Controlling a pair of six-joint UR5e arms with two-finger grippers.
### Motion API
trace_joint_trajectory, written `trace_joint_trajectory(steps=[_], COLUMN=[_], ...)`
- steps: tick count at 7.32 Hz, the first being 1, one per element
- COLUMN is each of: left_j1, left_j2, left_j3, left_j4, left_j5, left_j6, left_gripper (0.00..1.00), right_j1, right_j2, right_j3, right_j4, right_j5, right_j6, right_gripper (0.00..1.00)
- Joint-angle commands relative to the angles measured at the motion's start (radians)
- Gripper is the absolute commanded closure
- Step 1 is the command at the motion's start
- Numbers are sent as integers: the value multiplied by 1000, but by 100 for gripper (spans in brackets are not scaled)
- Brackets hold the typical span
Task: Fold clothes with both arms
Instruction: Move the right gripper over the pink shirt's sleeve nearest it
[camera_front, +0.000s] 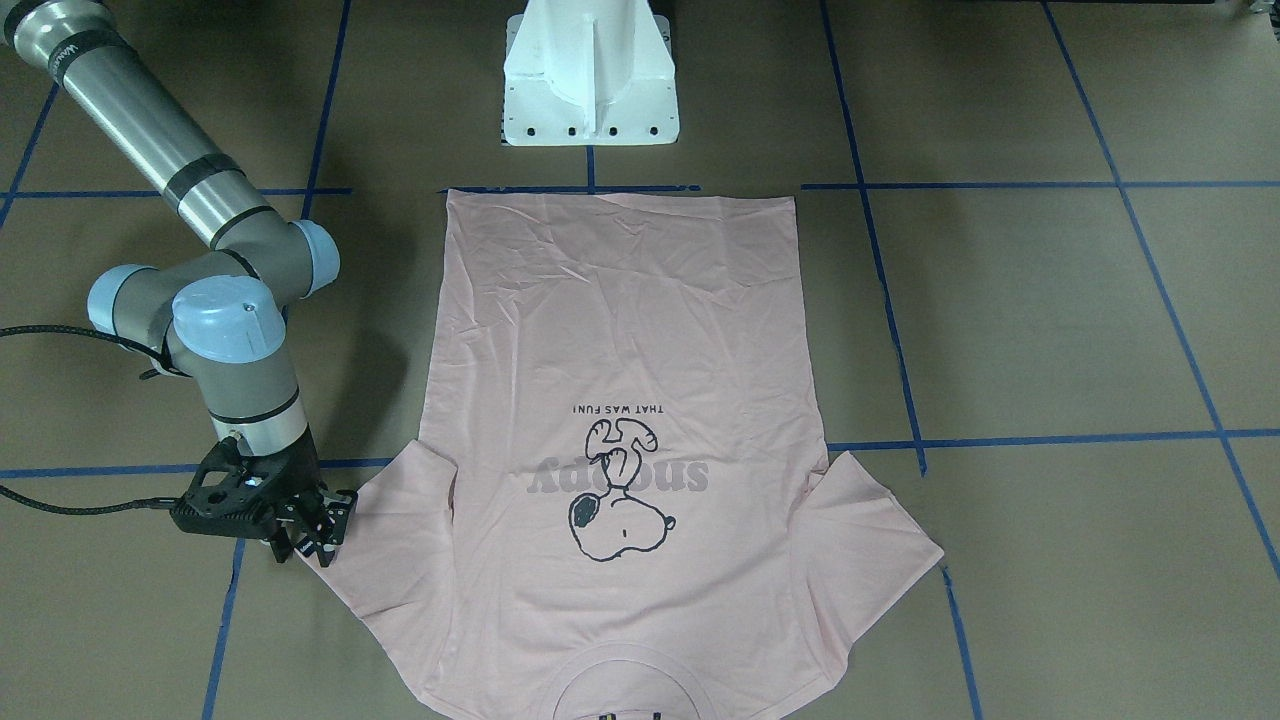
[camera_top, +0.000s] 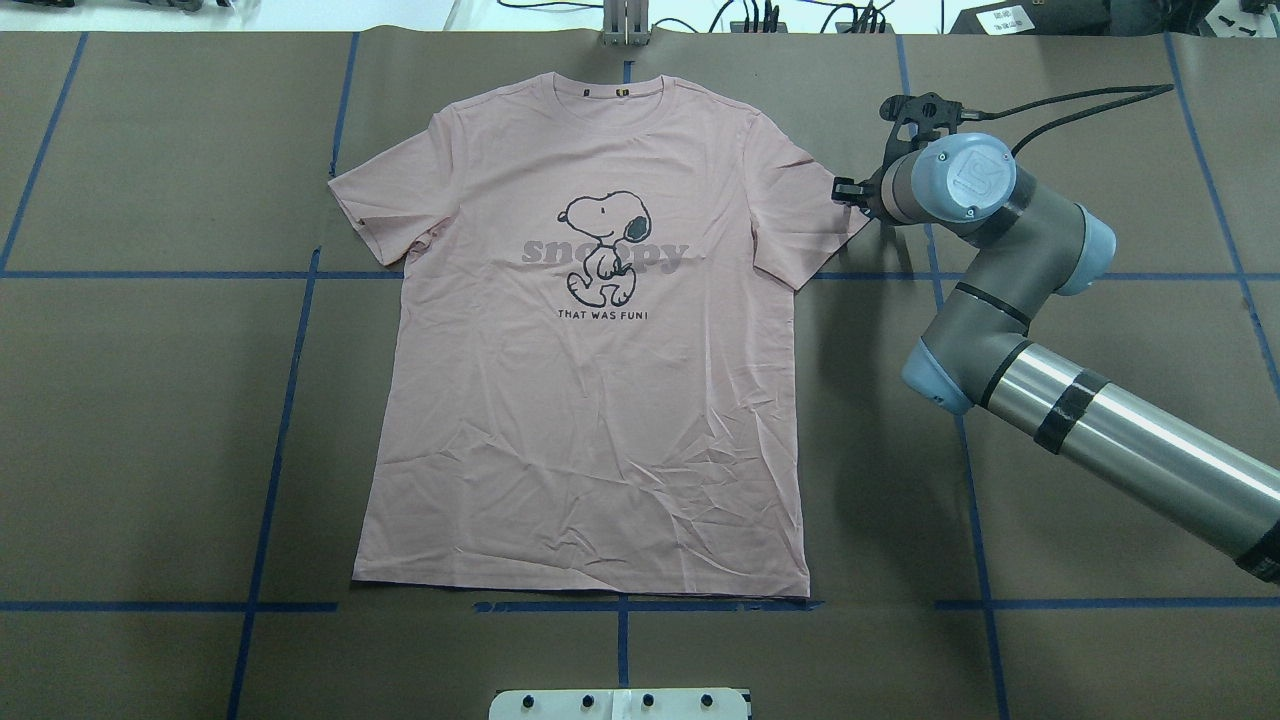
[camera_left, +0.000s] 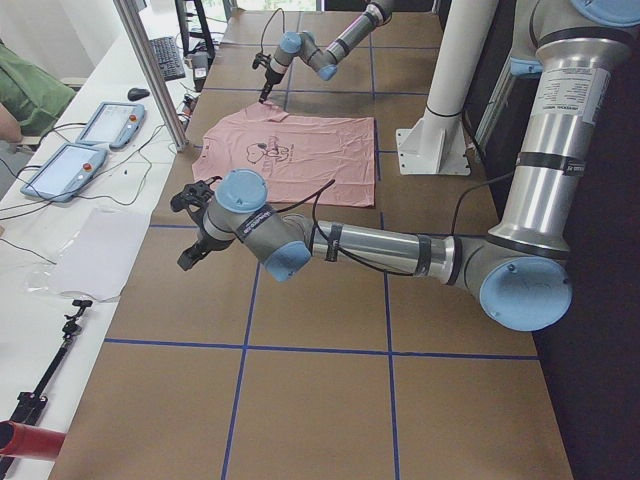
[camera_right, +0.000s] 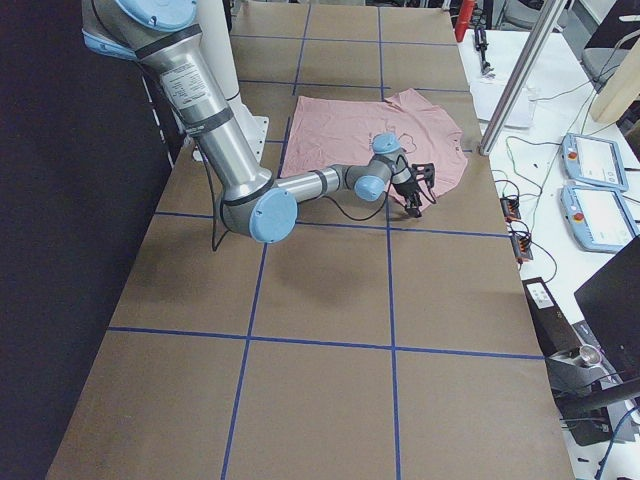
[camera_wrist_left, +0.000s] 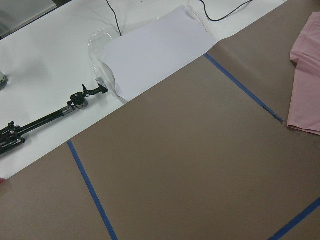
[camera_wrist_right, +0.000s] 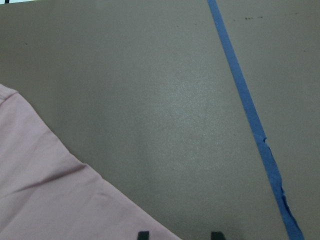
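The pale pink short-sleeved T-shirt (camera_top: 590, 430) with the black-outlined cartoon dog lies flat and face up on the brown paper-covered table (camera_top: 150, 420). Its collar is towards the far edge from my white pedestal base (camera_front: 590, 90), and its hem runs along the blue tape line (camera_top: 640, 606) nearest that base. Both sleeves are spread sideways.

My right gripper (camera_front: 320, 535) is down at the outer hem of the sleeve on my right side (camera_top: 805, 185), jaws a little apart. In my right wrist view one black fingertip (camera_wrist_right: 143, 235) sits at the pink cloth's edge and the other over bare paper. Past that sleeve the paper runs bare out to another strip of blue tape.

My left gripper (camera_left: 190, 255) hangs over bare paper well apart from the shirt, off towards its other sleeve and near the table's long edge by the white side bench (camera_left: 100, 250). I cannot tell whether its jaws are wide or closed. My left wrist view catches only a pink corner of the shirt at its right edge, with open brown paper beside it
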Motion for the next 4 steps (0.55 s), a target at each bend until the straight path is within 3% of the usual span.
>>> trace_joint_trajectory(steps=[1, 3, 4], left_j1=[0, 0, 0], left_j2=[2, 2, 4], left_j3=[0, -1, -2], left_j4=[0, -2, -2], left_j5=[0, -2, -2], left_j6=[1, 1, 1], left_gripper=[0, 0, 0], right_j1=[0, 0, 0], right_j2=[4, 26, 64], right_j3=[2, 8, 16], right_j4=[-1, -13, -72], right_j5=[1, 7, 7], right_j6=[12, 15, 22], right_gripper=[100, 100, 100])
